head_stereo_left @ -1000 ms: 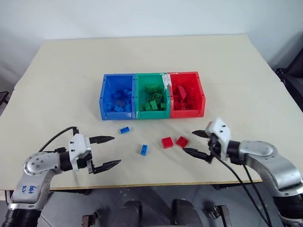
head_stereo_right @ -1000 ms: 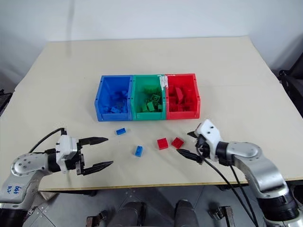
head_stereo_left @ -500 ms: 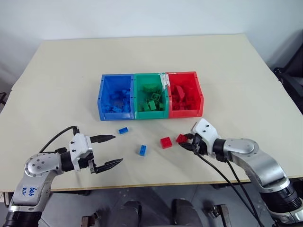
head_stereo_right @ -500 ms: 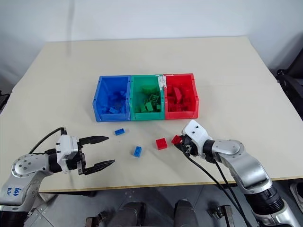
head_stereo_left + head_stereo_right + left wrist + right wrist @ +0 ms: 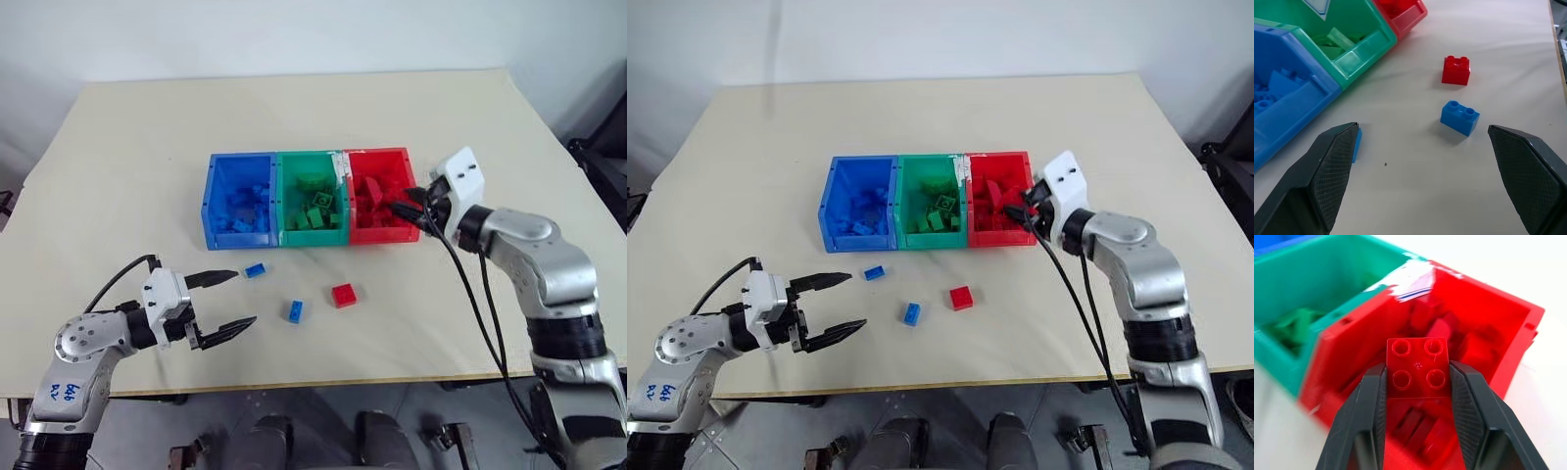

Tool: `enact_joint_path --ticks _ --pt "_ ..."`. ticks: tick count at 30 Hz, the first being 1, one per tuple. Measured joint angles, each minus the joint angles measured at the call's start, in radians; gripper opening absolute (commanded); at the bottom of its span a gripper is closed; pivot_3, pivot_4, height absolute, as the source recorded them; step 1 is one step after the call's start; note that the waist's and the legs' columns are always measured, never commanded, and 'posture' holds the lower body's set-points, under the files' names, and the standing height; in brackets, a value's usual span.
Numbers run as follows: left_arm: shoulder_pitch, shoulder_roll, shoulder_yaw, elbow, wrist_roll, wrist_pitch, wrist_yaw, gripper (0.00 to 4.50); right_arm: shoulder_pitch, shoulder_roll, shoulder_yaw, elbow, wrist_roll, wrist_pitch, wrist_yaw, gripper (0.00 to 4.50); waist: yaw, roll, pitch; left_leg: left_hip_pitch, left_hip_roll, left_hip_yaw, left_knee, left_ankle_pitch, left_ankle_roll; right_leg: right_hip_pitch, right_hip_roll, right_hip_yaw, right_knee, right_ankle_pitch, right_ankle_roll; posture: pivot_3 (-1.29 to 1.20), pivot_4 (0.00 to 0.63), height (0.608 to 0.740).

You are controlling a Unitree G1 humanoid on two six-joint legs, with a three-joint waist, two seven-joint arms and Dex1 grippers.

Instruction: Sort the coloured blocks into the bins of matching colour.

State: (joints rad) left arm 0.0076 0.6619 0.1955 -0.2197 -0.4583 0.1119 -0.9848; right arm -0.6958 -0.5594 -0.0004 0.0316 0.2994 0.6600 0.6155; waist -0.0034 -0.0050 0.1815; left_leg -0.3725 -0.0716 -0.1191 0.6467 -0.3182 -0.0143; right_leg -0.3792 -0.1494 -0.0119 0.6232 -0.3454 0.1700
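Observation:
My right gripper (image 5: 1418,370) is shut on a red block (image 5: 1418,367), studs up, and holds it over the near right part of the red bin (image 5: 384,235). On the table in front of the bins lie one red block (image 5: 343,295) and two small blue blocks (image 5: 296,311) (image 5: 256,270). My left gripper (image 5: 244,298) hovers open just left of them, pointing towards them with nothing between its fingers. In the left wrist view one blue block (image 5: 1460,117) lies between the fingers' lines, and the other blue block (image 5: 1357,144) peeks out beside one finger.
The blue bin (image 5: 240,240), green bin (image 5: 315,238) and red bin stand joined in a row at mid-table, each holding several blocks of its own colour. The table's front edge (image 5: 323,377) runs just below both arms. Black cables hang from the right arm.
The right gripper shut on one of the two red blocks on the table, then lifted it up and away to above the red bin. The left gripper has stayed put.

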Motion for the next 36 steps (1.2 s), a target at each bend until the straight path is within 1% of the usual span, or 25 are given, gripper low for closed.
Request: enact_joint_path --ticks 3,5,6,10,11,14,17,19,21,24,28,31,36 --pt "0.001 -0.005 0.006 -0.002 -0.011 0.007 0.016 4.5 -0.004 0.007 0.0 0.047 -0.011 -0.045 0.009 3.46 -0.001 0.0 0.0 0.0 0.0 0.0 0.0 0.0 0.0 0.0 0.0 0.0 0.001 0.0 0.0 0.0 0.15 0.74" --pt "0.006 -0.005 0.015 -0.004 -0.014 0.011 0.023 4.5 0.011 -0.002 -0.01 0.041 -0.009 -0.07 0.028 4.18 -0.002 0.0 0.0 0.0 0.0 0.0 -0.001 0.0 0.0 0.0 0.0 0.0 0.001 0.0 0.0 0.0 0.15 0.74" --pt "0.01 -0.005 0.02 -0.005 -0.015 0.012 0.024 4.5 0.031 -0.015 -0.017 0.027 -0.005 -0.08 0.043 4.46 -0.001 0.0 0.0 0.0 0.0 0.0 -0.001 0.0 0.0 0.0 0.0 -0.001 0.001 0.0 0.0 0.0 0.15 0.74" --pt "0.039 -0.003 0.031 -0.002 -0.016 0.011 0.014 4.5 0.231 -0.101 -0.105 -0.074 0.041 -0.193 0.169 4.46 0.009 0.0 0.0 -0.003 -0.001 -0.003 0.0 -0.001 0.001 0.0 -0.001 -0.002 -0.001 0.0 0.0 0.0 0.15 0.74" --pt "0.041 0.001 0.03 0.0 -0.015 0.009 0.005 4.5 0.298 -0.129 -0.144 -0.09 0.06 -0.25 0.227 4.46 0.01 0.0 0.0 -0.003 -0.002 -0.003 0.0 -0.001 0.002 0.001 -0.001 -0.003 -0.001 0.0 0.0 0.0 0.15 0.74" --pt "0.034 0.014 0.034 0.021 -0.012 -0.006 -0.016 4.5 0.419 -0.178 -0.227 -0.108 0.113 -0.381 0.377 4.46 0.005 0.0 0.0 -0.002 -0.002 -0.001 0.002 -0.001 0.002 0.002 0.0 -0.003 -0.002 0.0 0.001 0.0 0.15 0.74" --pt "0.014 0.023 0.035 0.058 -0.003 -0.032 -0.032 4.5 0.561 -0.283 -0.289 -0.071 0.11 -0.541 0.543 4.46 0.004 0.0 0.0 -0.001 -0.003 0.001 0.002 -0.001 0.002 0.003 0.0 -0.002 -0.003 0.0 0.001 0.0 0.15 0.74" --pt "-0.002 0.025 0.036 0.086 0.007 -0.047 -0.034 4.5 0.597 -0.339 -0.285 -0.016 0.081 -0.64 0.635 4.46 -0.002 0.0 0.0 0.002 -0.002 0.004 0.002 -0.001 0.002 0.003 0.0 0.0 -0.003 0.0 0.001 0.0 0.15 0.74" --pt "-0.019 0.025 0.03 0.09 0.008 -0.052 -0.04 4.5 0.581 -0.338 -0.266 -0.005 0.077 -0.671 0.666 4.46 -0.013 0.0 0.0 0.003 -0.001 0.006 0.003 -0.001 0.001 0.003 0.001 0.0 -0.001 0.0 0.001 0.0 0.15 0.74" --pt "-0.037 0.025 0.024 0.09 0.005 -0.054 -0.053 4.5 0.513 -0.32 -0.188 -0.029 0.081 -0.649 0.68 4.46 -0.024 0.0 0.0 0.004 0.002 0.005 0.003 0.0 0.0 0.003 0.001 0.0 -0.001 0.001 0.0 0.0 0.15 0.74" --pt "-0.032 0.024 0.024 0.083 -0.01 -0.036 -0.055 4.5 0.387 -0.252 -0.024 -0.089 0.078 -0.551 0.681 4.46 -0.022 0.0 0.0 0.003 0.004 0.004 0.003 0.0 0.0 0.002 0.001 0.0 -0.001 0.001 0.0 0.0 0.15 0.74" --pt "-0.009 0.025 0.032 0.067 -0.028 -0.011 -0.058 4.5 0.263 -0.19 0.11 -0.088 0.05 -0.487 0.698 4.46 -0.022 0.0 0.0 0.002 0.003 0.003 0.003 0.0 0.0 0.002 0.0 0.0 -0.002 0.001 0.0 0.0 0.15 0.74" --pt "0.051 0.035 0.057 0.023 -0.056 0.0 -0.088 4.5 0.106 -0.074 0.285 0.0 -0.043 -0.463 0.722 4.46 -0.021 0.0 0.0 0.002 0.003 0.001 0.002 0.0 -0.001 0.002 0.001 -0.001 -0.002 0.001 -0.001 0.0 0.15 0.74"
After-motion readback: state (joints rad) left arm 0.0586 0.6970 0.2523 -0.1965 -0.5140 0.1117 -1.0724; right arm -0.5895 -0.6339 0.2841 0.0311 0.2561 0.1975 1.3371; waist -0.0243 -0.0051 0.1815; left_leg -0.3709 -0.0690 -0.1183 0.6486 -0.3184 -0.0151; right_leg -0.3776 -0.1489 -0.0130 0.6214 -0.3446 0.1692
